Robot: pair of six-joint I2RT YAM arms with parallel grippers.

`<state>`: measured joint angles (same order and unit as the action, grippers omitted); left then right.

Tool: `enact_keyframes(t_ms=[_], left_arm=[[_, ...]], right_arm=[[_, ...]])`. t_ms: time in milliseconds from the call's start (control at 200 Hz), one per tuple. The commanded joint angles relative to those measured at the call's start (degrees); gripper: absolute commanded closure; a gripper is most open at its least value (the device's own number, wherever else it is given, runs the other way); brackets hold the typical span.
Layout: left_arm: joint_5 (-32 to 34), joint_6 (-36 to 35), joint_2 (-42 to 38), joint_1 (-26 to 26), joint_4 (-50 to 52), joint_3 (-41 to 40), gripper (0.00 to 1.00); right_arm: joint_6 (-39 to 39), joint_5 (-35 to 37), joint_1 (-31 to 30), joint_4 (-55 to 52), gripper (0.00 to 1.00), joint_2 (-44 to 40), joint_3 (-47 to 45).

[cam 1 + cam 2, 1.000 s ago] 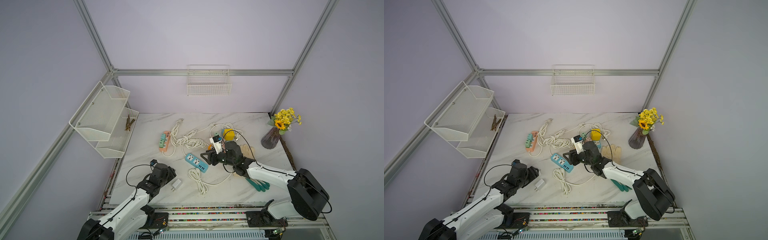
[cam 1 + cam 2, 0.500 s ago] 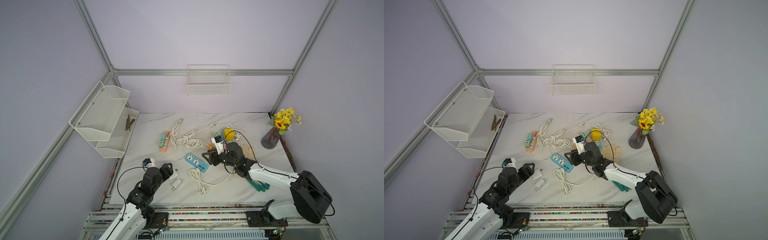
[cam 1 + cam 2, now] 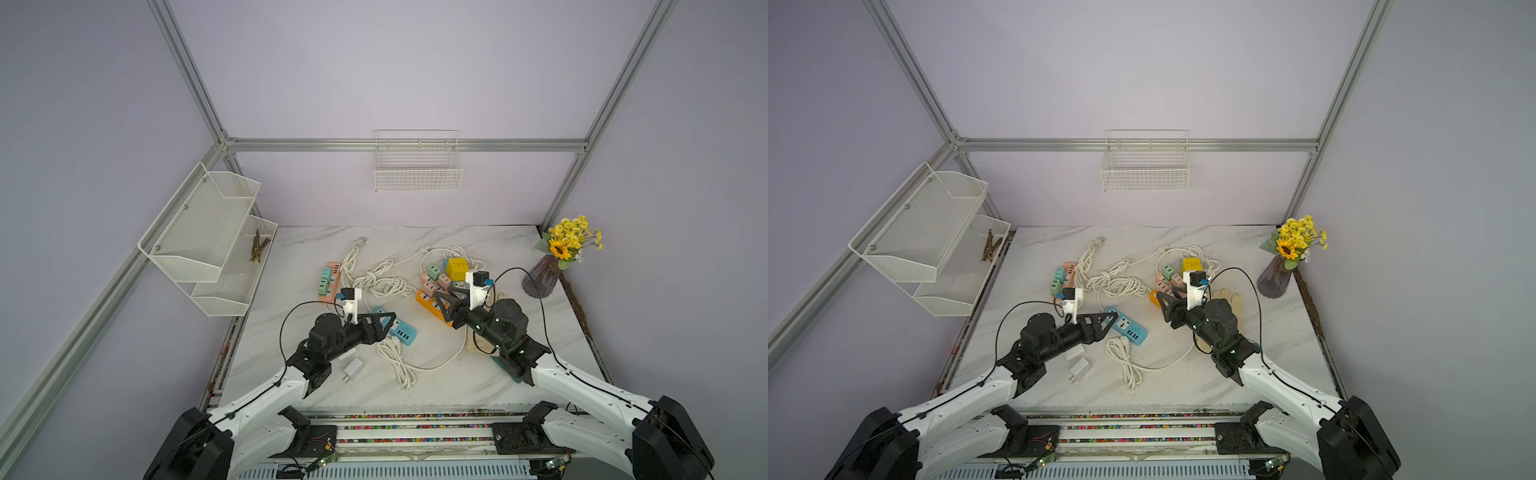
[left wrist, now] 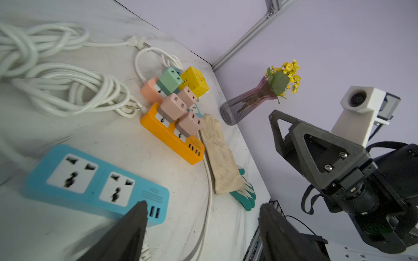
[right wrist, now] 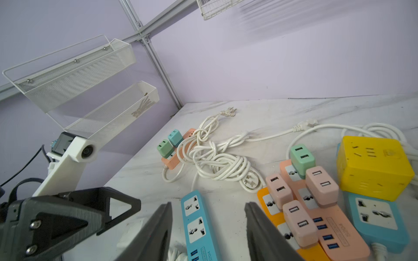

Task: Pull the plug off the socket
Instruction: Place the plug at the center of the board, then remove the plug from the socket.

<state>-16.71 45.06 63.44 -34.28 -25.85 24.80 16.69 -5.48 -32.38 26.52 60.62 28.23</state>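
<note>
Only one marking can really be read. In the right wrist view, the salmon-pink plastic power strip point(image 5: 339, 228) carries a small grey brand word beside its blue USB ports that looks like "FOCUS", seen upside down. The light-blue plastic power strip point(image 5: 199, 226) has a small framed label near its USB end, too blurred to read in either wrist view. The faint mark on the yellow plastic cube socket point(image 5: 373, 165) cannot be read either.

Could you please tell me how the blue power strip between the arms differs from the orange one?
The blue power strip has both sockets empty; the orange power strip carries pink adapters. The blue power strip lies apart from the others; the orange power strip lies against a salmon strip, beside a glove. Both lie flat on the table, with USB ports at one end.
</note>
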Motion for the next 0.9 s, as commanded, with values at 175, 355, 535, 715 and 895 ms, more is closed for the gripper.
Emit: enact_keyframes(t_ms=[175,355,535,715,895], left_arm=[[5.55,-10.05,12.53,-3.69,-5.6,5.74,0.19],[5.67,-11.0,11.38,-3.17,-5.17,3.1,0.18],[10.51,-11.6,7.67,-3.08,-2.92,1.88,0.17],[12.67,-11.35,7.72,-2.55,-2.03,1.76,0.16],[12.76,-11.42,7.65,-2.28,-1.91,1.75,0.16]], right_arm=[[-12.7,7.33,0.67,-21.13,0.43,-0.09,7.79],[-16.9,10.32,1.05,-34.04,0.43,5.89,15.68],[-20.94,15.54,1.03,-47.52,0.43,19.43,29.3],[-24.76,16.13,1.27,-55.3,0.44,31.11,40.68],[-26.66,15.64,1.43,-62.27,0.46,38.71,48.74]])
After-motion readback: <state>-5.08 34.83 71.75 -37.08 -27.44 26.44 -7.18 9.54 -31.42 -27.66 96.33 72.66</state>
